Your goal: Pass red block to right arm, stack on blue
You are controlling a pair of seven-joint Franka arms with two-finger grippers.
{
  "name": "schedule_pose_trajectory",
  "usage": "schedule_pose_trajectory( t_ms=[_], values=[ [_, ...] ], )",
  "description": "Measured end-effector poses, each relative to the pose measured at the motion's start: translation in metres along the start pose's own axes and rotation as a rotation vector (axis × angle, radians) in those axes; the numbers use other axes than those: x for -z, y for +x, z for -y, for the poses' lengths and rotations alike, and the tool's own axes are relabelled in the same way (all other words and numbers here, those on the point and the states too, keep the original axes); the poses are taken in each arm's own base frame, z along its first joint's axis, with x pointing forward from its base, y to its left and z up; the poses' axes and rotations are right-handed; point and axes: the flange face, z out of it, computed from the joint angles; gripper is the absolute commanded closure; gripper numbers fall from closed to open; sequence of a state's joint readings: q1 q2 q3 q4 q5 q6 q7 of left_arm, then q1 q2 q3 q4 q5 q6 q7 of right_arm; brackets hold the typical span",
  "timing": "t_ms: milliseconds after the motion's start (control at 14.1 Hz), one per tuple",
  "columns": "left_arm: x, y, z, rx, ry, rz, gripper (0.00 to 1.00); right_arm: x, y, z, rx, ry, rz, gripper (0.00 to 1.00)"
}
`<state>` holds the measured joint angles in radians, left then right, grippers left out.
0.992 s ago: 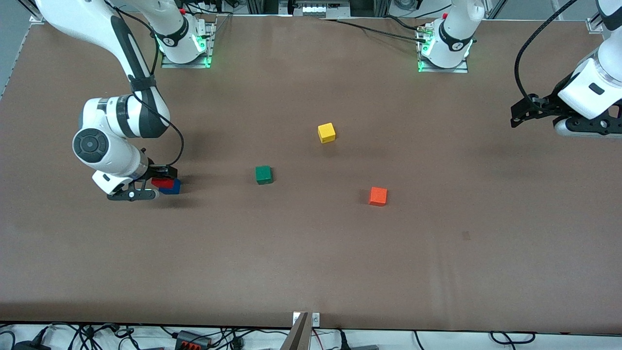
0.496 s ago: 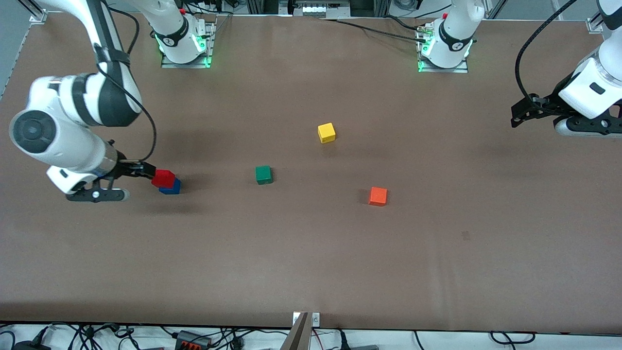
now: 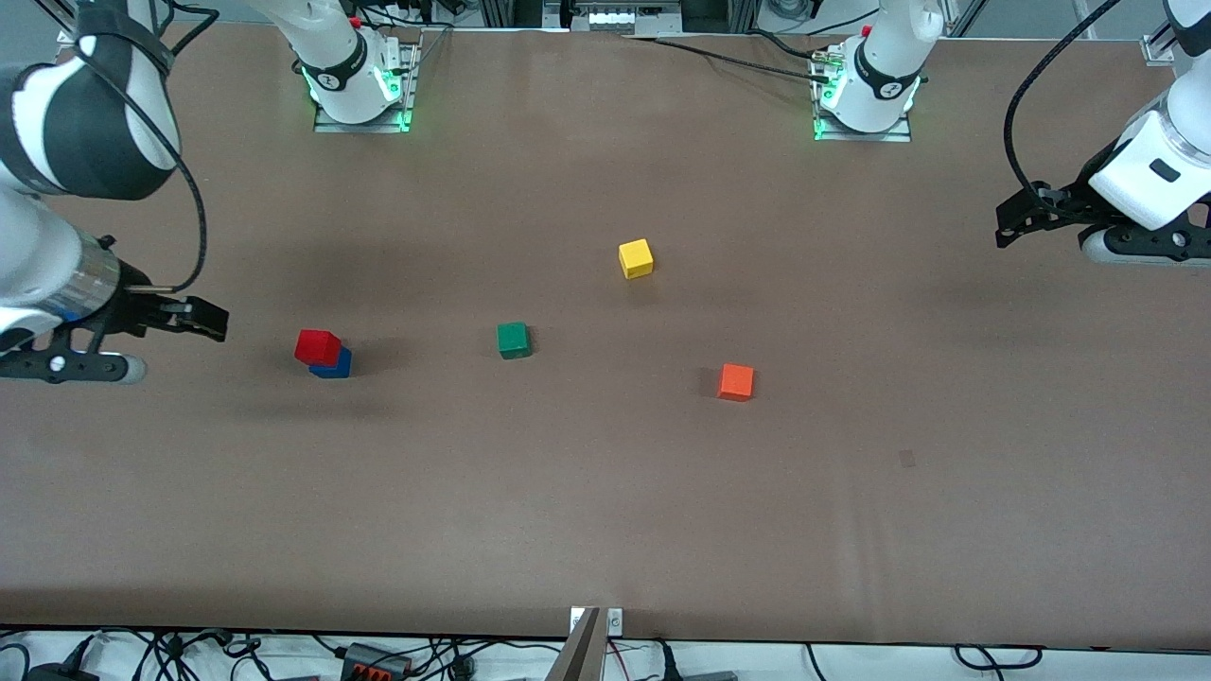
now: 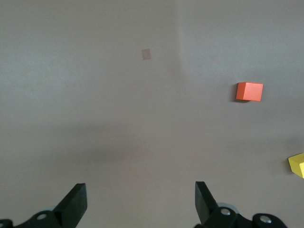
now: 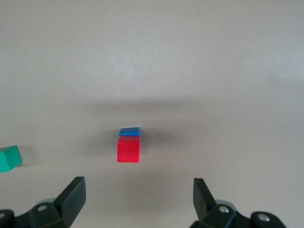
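Observation:
The red block [image 3: 317,347] sits on top of the blue block [image 3: 333,364] toward the right arm's end of the table. In the right wrist view the red block [image 5: 128,149] covers most of the blue block [image 5: 129,131]. My right gripper [image 3: 197,319] is open and empty, raised high over the table at the right arm's end, apart from the stack; its fingertips [image 5: 75,194] show wide apart. My left gripper [image 3: 1010,225] is open and empty, raised over the left arm's end of the table; its fingertips [image 4: 76,199] are spread.
A green cube [image 3: 513,340] lies near the table's middle, also in the right wrist view [image 5: 9,158]. A yellow cube [image 3: 636,257] lies farther from the camera. An orange cube [image 3: 736,381] lies nearer, also in the left wrist view [image 4: 249,91].
My right gripper has let go of the red block on the blue block and drawn away toward the right arm's end of the table. The left arm has stayed still.

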<state>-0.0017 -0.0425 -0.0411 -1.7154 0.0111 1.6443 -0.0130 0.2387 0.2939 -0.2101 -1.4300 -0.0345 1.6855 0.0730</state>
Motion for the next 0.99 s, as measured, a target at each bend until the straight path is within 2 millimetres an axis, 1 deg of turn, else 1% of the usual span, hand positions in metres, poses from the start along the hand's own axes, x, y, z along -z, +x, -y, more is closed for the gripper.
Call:
schedule_pose_trajectory(
  t_ms=[213,354,567,638,780,992],
  values=[
    [0.0,0.0,0.0,0.0,0.0,0.0,0.0,0.018,0.0,-0.021,-0.028,0.003,-0.02,0.0],
    [0.0,0.0,0.0,-0.001,0.0,0.0,0.0,0.032,-0.004,-0.043,-0.05,0.012,-0.042,0.0],
    [0.0,0.0,-0.001,-0.002,0.0,0.0,0.0,0.056,-0.017,-0.08,-0.035,0.033,-0.079,0.0],
    [0.0,0.0,-0.001,-0.003,0.0,0.0,0.0,0.064,-0.021,-0.087,-0.03,0.039,-0.087,0.0],
    [0.0,0.0,-0.003,-0.007,0.0,0.0,0.0,0.073,-0.03,-0.087,-0.021,0.05,-0.084,0.0],
    [0.0,0.0,-0.004,-0.009,0.0,0.0,0.0,0.075,-0.038,-0.079,-0.005,0.059,-0.063,0.0]
  ],
)
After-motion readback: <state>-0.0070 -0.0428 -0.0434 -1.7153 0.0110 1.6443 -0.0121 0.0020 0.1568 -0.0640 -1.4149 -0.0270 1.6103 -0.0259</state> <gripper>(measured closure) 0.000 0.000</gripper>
